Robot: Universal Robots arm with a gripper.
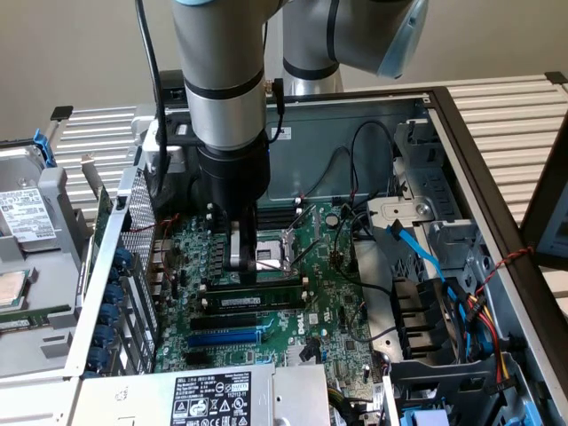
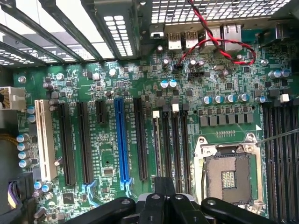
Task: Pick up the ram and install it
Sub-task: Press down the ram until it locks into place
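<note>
My hand [image 1: 241,266] [image 2: 164,187] is pointing down into the open computer case [image 1: 461,191], over the big green board [image 1: 182,311]. I cannot tell if it is wide or narrow, or if it has hold of anything.

The ram [image 1: 238,302], a long thin green stick with a white label, sits in the row of black slots [image 2: 176,149] on the board. It is near my hand, between the silver square socket [image 1: 269,252] and the long blue slot [image 1: 226,338]. I cannot tell if it is pushed all the way in.

Another green stick [image 1: 35,319] lies on the gray tray [image 1: 31,353], by the case's edge at the exterior view's left. The metal box with the black and white label [image 1: 120,404] is at the case's near edge. A red and black wire [image 2: 212,39] loops over the board's edge, by the metal plugs [image 2: 232,37].
</note>
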